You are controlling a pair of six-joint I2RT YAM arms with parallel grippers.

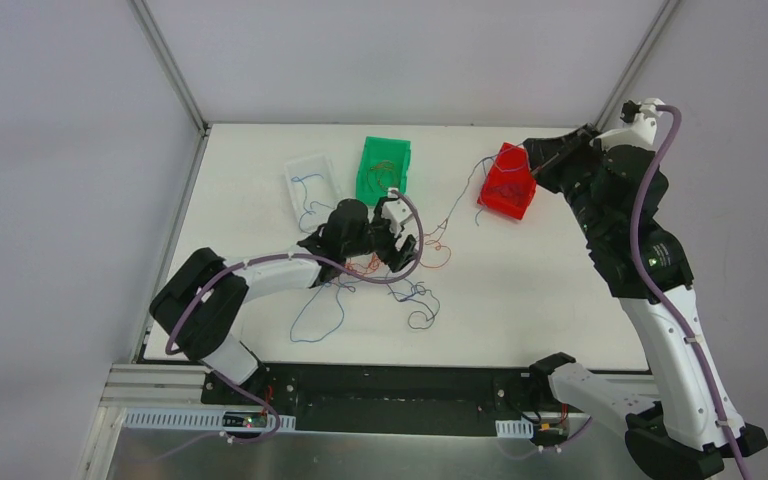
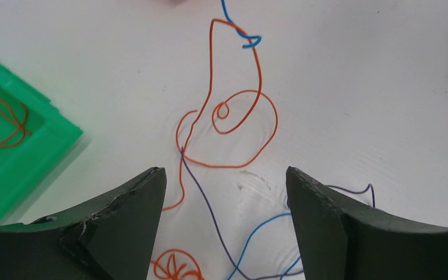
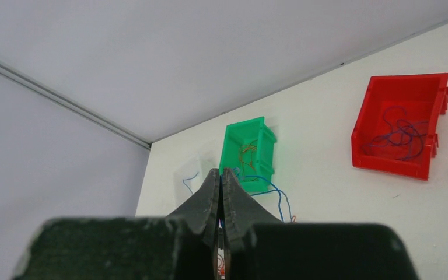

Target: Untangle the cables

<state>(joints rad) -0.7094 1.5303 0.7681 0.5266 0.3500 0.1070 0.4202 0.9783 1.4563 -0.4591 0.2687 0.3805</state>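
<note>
Orange cable loop (image 2: 260,87) lies just ahead of the left gripper (image 2: 224,172), fingers (image 2: 122,221) apart; right gripper (image 3: 221,171), fingers together, is well apart.

left arm (image 1: 272,270) low, jaws apart | right arm (image 1: 650,262) raised, jaws closed
</note>
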